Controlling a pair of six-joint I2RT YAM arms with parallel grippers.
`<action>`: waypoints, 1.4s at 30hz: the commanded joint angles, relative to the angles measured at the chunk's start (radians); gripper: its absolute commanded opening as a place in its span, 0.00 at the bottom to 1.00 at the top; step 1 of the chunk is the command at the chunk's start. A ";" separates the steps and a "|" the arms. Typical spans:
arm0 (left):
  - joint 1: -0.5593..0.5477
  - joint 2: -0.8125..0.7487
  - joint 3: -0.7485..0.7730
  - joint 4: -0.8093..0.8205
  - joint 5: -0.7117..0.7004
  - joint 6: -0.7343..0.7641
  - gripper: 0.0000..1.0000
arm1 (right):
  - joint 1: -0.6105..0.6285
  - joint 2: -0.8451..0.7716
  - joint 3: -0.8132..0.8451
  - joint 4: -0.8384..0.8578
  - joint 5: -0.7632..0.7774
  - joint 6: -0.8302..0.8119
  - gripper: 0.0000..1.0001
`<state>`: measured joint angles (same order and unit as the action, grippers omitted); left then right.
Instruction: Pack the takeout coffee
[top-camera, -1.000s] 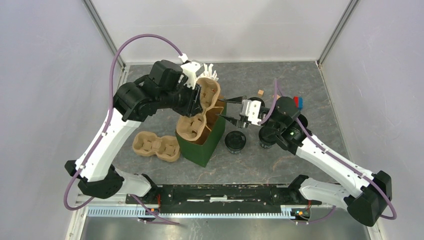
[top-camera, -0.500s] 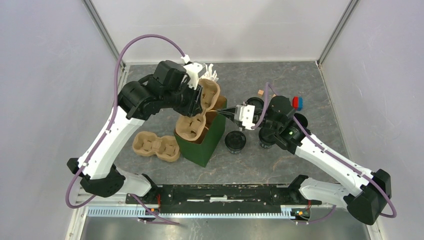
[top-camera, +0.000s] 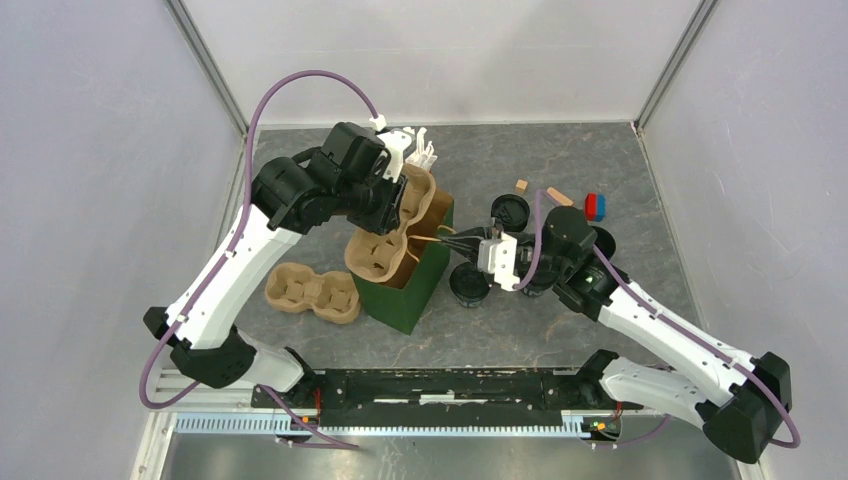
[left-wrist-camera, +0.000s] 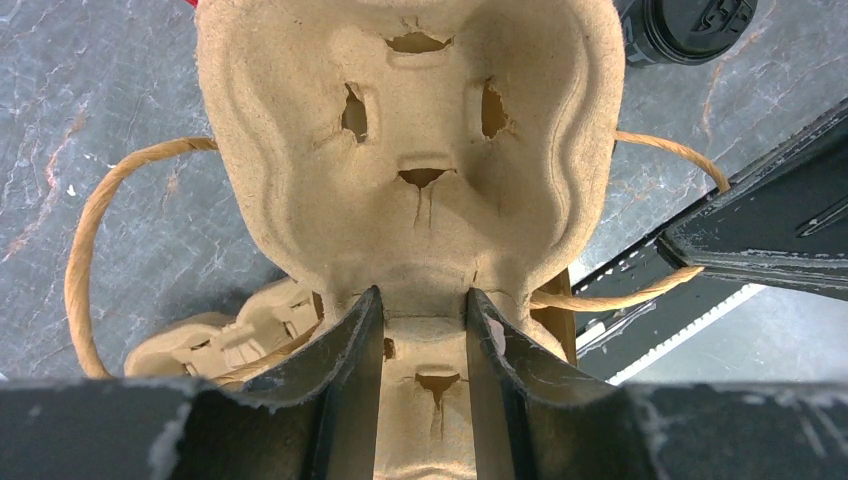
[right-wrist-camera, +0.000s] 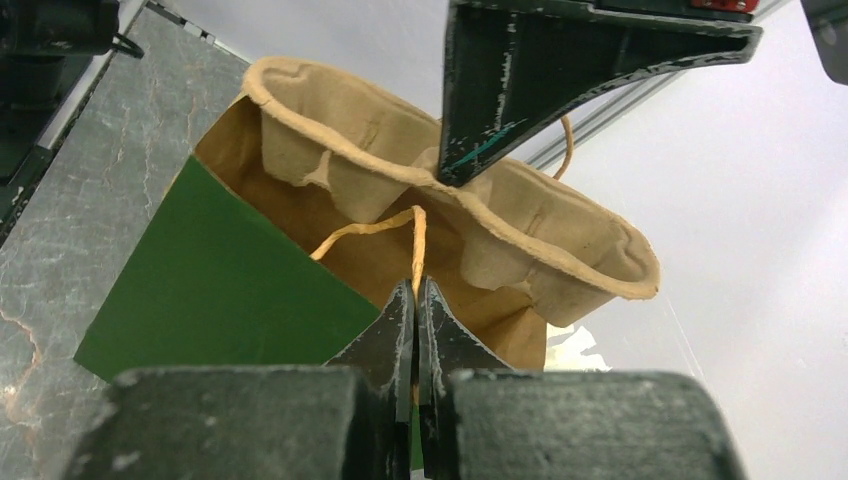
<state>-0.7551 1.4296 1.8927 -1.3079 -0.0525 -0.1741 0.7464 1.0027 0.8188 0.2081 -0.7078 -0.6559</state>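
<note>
The takeout coffee, a black cup (top-camera: 470, 283), stands on the table right of the green paper bag (top-camera: 412, 285); its top shows in the left wrist view (left-wrist-camera: 685, 25). A second black cup (top-camera: 533, 287) is half hidden by the right arm. A flat black lid (top-camera: 510, 210) lies behind. My left gripper (top-camera: 397, 193) (left-wrist-camera: 420, 318) is shut on a brown pulp cup carrier (left-wrist-camera: 420, 150) (right-wrist-camera: 450, 215), tilted with its lower end in the bag's mouth. My right gripper (top-camera: 452, 240) (right-wrist-camera: 415, 292) is shut on the bag's twine handle (right-wrist-camera: 415, 235).
A second pulp carrier (top-camera: 312, 292) lies on the table left of the bag. A red cup of white sticks (top-camera: 425, 150) is mostly hidden behind the left wrist. Small wooden blocks (top-camera: 521, 185) and a red-and-blue block (top-camera: 595, 205) sit at the back right.
My right gripper went from open to shut on the bag's handle and moved slightly nearer. The left gripper stayed about in place with the carrier.
</note>
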 joint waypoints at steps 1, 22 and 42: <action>-0.004 0.000 0.010 0.004 -0.027 0.053 0.27 | 0.004 -0.043 -0.040 0.018 -0.057 -0.089 0.00; -0.004 0.028 -0.013 0.053 0.075 0.024 0.27 | 0.004 -0.093 -0.135 0.174 -0.194 -0.166 0.00; -0.004 -0.003 -0.049 0.131 0.163 0.022 0.27 | 0.004 -0.102 -0.155 0.150 -0.187 -0.201 0.00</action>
<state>-0.7551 1.4559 1.8210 -1.2209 0.1062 -0.1734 0.7464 0.9150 0.6720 0.3504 -0.8909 -0.8352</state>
